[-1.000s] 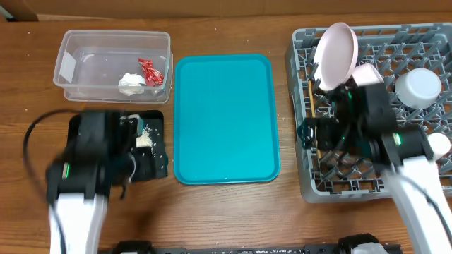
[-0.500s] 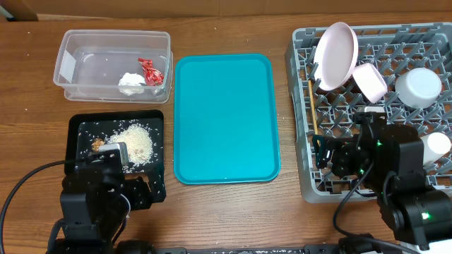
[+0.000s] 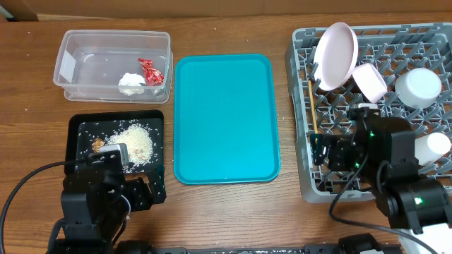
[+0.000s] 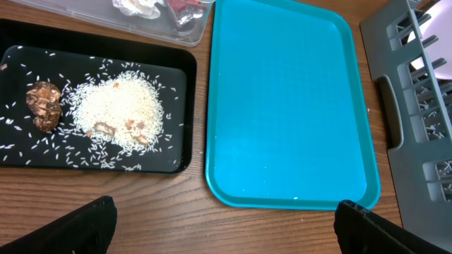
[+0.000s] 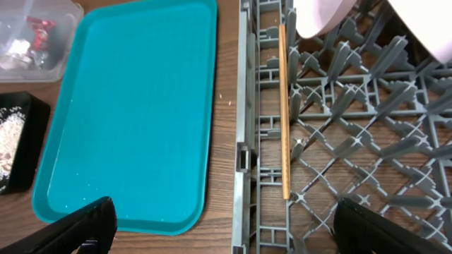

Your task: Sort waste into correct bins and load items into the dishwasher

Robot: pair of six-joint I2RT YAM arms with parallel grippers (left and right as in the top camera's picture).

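While held well above the table with left tool (image 4: 224, 224) and right tool (image 5: 222, 224) spread, empty, judged near completion: red wrapper (image 3: 150, 70) in tub (image 3: 70, 42) at 10 o'clock, rice (image 4: 116, 113) in black tray (image 4: 189, 113) at 8 o'clock, chopsticks (image 5: 284, 106) in rack (image 5: 244, 106) at 3 o'clock; next, check surface (image 3: 226, 212) for strays.

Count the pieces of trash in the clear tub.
2. A red wrapper lies near the right end of the tub, and a white tissue sits just left of it. Nothing else shows through the clear walls.
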